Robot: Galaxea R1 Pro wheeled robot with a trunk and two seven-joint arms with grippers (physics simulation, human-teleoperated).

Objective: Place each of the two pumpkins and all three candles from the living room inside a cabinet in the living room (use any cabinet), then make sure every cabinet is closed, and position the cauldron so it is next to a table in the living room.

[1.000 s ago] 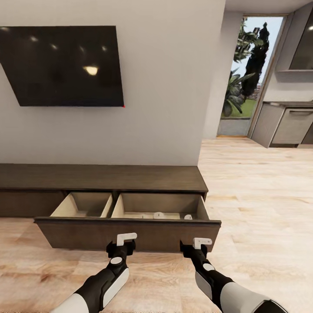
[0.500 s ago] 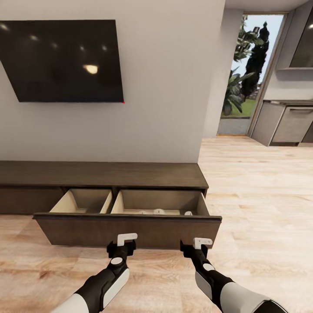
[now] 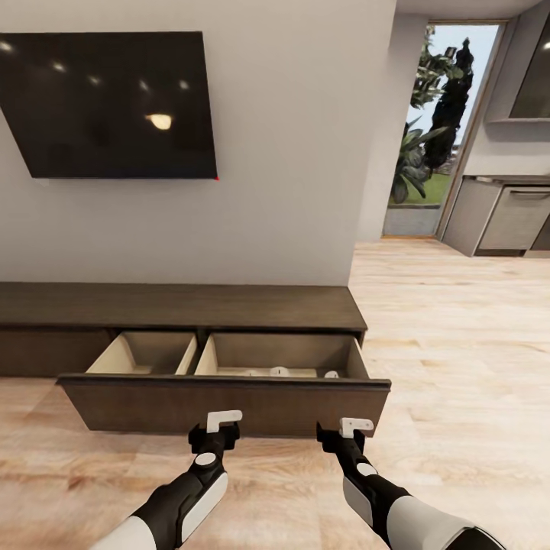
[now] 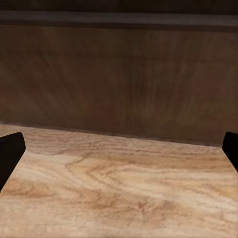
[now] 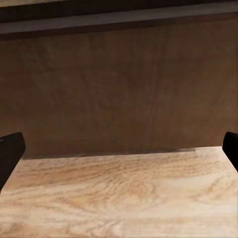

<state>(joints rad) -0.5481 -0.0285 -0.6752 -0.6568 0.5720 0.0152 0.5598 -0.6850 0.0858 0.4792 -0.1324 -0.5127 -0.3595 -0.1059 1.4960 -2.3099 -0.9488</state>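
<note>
A pale wood plank floor [image 3: 458, 367] spreads across the lower half and right side of the head view, running toward a glazed opening [image 3: 435, 130] at the upper right with green plants outside and grey kitchen units [image 3: 504, 221] at the right edge. A plain light wall [image 3: 298, 153] takes the middle, with a dark, glossy television [image 3: 111, 103] mounted at the upper left. Along the foot of that wall sits the cabinet [image 3: 183, 305], long, low and dark brown with a flat top. Its wide drawer [image 3: 225, 401] is pulled out toward the bottom of the frame, showing two light beige compartments split by a divider. In the right-hand compartment, small pale shapes just clear the drawer front; these look like the candles [image 3: 279, 371], though they are too small to count surely. Just below the drawer front, the left gripper [image 3: 221, 422] and right gripper [image 3: 353, 425] reach forward, close to the panel. In both wrist views the dark fingertips sit at opposite edges with bare floor and drawer front between them, so both jaws are spread wide and hold nothing.
</note>
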